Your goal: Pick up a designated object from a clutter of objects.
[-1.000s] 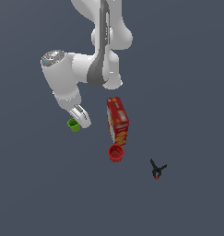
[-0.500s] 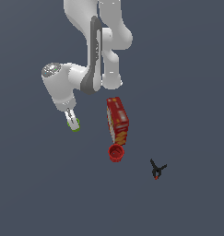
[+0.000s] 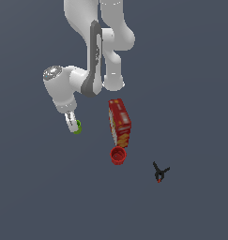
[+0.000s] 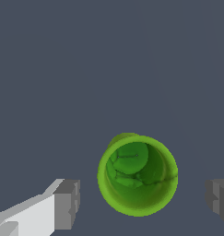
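The designated object, a small bright green cup (image 3: 78, 127) (image 4: 137, 175), stands upright on the grey floor at the exterior view's left, apart from the rest of the clutter of objects. My gripper (image 3: 73, 123) (image 4: 143, 200) is open and points down around it. In the wrist view the cup's open mouth sits between the two grey fingertips (image 4: 67, 203), with a gap on each side and nothing touching. In the exterior view the near finger hides much of the cup.
A long red and yellow box (image 3: 120, 122) lies to the exterior view's right of the cup, with a small red cup (image 3: 117, 155) at its near end. A black clamp with red tips (image 3: 160, 174) lies further right.
The hand has turned about its axis above the green cup and sunk slightly, so the fingers now straddle it. The cup, box, red cup and clamp have not moved.
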`<state>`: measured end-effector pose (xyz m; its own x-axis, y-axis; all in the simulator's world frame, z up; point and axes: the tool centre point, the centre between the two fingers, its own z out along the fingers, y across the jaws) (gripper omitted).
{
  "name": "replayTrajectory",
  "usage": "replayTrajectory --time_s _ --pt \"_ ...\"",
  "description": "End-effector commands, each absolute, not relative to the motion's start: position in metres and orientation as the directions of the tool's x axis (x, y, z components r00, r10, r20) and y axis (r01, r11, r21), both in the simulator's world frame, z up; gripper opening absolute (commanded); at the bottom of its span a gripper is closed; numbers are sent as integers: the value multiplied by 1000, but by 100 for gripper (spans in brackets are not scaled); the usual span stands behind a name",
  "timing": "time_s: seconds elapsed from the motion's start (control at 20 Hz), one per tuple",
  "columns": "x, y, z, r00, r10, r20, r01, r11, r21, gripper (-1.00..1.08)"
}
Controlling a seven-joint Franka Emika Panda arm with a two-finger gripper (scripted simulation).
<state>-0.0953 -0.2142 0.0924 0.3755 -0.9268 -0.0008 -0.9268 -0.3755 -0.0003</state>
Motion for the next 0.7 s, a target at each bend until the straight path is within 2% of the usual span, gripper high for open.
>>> replayTrajectory --time_s 0.0,0.65 --pt "-96 -214 89 375 -927 -1 -927 -375 0 100" --pt "-97 -215 45 369 -929 0 -929 -369 0 100"
